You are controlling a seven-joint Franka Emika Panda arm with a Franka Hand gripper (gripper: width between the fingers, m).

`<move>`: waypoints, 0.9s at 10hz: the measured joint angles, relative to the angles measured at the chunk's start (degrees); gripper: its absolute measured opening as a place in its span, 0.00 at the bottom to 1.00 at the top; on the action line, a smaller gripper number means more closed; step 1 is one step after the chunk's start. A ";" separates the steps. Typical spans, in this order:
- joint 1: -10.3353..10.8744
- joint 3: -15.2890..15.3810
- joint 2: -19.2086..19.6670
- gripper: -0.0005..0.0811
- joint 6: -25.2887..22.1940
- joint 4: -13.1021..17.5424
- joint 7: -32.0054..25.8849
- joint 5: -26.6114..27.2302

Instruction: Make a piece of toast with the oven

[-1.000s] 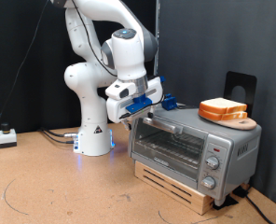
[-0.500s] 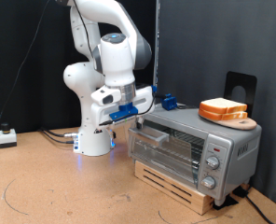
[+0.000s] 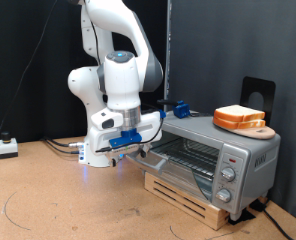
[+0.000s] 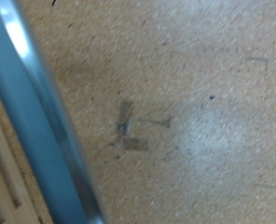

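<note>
Exterior view: pincer at the oven door handle, grip state unclear.

The white arm's two-finger gripper shows its two dark finger tips in the exterior view, but none show in the wrist view. There a blurred grey-blue bar is cut off by two picture edges. The boxy silver-grey toaster oven's glass door is partly open and mostly in view, and its knobs are too small to read.
</note>
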 joint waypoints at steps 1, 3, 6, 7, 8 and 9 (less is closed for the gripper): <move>-0.01 -0.30 1.52 1.00 0.92 0.82 -1.03 0.61; -0.07 -0.92 4.48 1.00 2.08 2.44 -1.39 1.20; -0.57 -1.12 10.45 1.00 3.47 5.21 -1.39 3.89; -0.74 -1.11 12.67 1.00 3.60 6.41 -1.30 5.67; -0.86 -1.07 14.89 1.00 3.45 7.81 -1.38 7.96; -0.95 -0.91 16.89 1.00 3.42 9.22 -1.62 9.63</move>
